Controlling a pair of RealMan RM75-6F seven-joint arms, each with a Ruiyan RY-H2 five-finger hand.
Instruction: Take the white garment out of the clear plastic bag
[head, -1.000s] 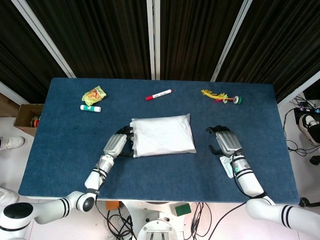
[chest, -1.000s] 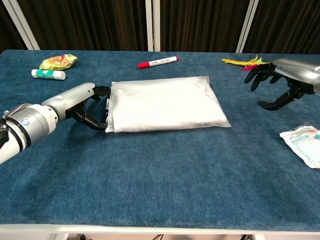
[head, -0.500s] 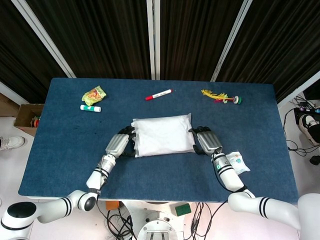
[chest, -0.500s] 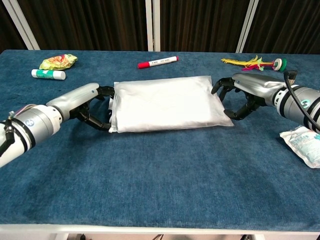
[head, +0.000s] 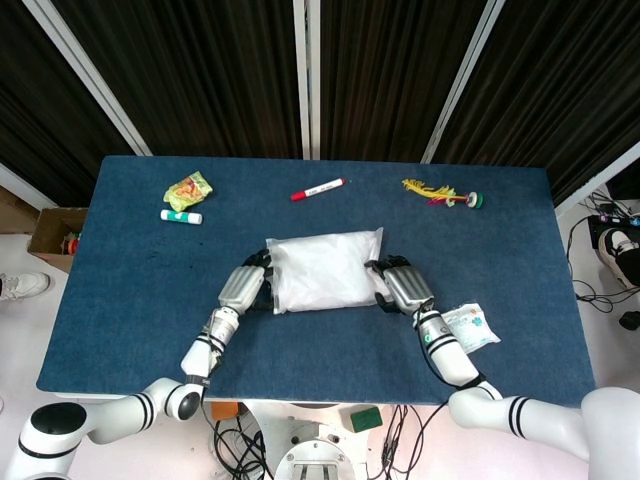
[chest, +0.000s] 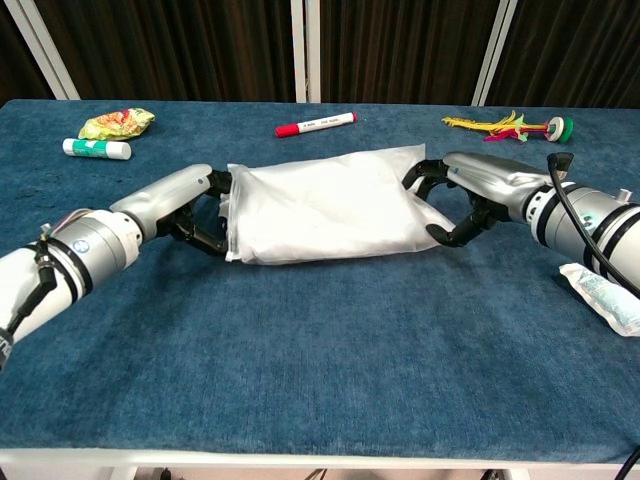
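Note:
The clear plastic bag (head: 322, 270) with the white garment inside lies at the middle of the blue table (head: 120, 290); the chest view shows it as a puffed, bunched bag (chest: 325, 205). My left hand (head: 245, 288) curls its fingers around the bag's left edge, and in the chest view this left hand (chest: 195, 205) grips that end. My right hand (head: 395, 285) is at the bag's right edge, and in the chest view the right hand (chest: 455, 198) wraps fingers over the top corner and the thumb around the lower corner. The bag is squeezed between the two hands.
At the back lie a red marker (head: 317, 188), a green-capped glue stick (head: 181, 216), a yellow-green wrapper (head: 188, 189) and a yellow feathered toy (head: 440, 193). A white packet (head: 470, 327) lies just right of my right forearm.
My right hand swung in from the right side and closed on the bag's right end. Both hands pushed inward, so the flat bag is now bunched and puffed up.

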